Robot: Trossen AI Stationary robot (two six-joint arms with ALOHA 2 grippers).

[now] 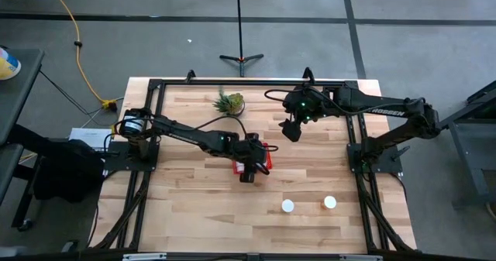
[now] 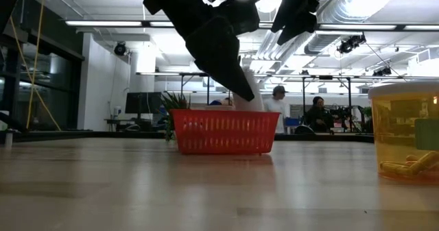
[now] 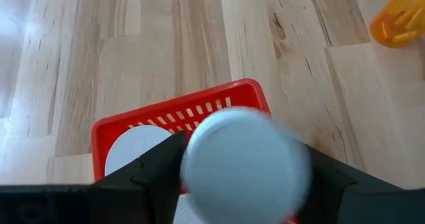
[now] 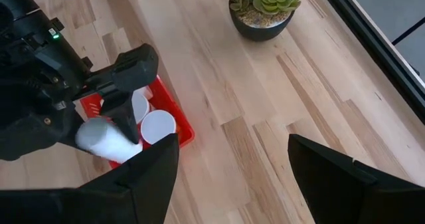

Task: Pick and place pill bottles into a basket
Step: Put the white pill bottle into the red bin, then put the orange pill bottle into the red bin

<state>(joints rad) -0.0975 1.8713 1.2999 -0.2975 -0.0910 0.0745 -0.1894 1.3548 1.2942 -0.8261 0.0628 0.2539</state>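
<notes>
From the low view, nearest is an orange pill bottle point(image 2: 406, 131) at about 3 o'clock, upright under its white cap. Farther off stands the red basket point(image 2: 226, 132), small plant point(image 2: 173, 107) behind it at 9 o'clock.

From above, two loose bottles point(image 1: 287, 206) point(image 1: 330, 203) stand upright at 5 o'clock of the basket. The left arm reaches from 9 o'clock across the table, its left gripper point(image 1: 247, 172) over the basket. A white-capped bottle point(image 3: 244, 164) sits blurred between its fingers; whether the jaws grip or have let go, I cannot tell. Its long axis runs tilted. Two white caps point(image 4: 158, 126) lie inside the basket.

The right gripper point(image 1: 291, 129) hovers at 1 o'clock of the basket, jaws apart, empty.
</notes>
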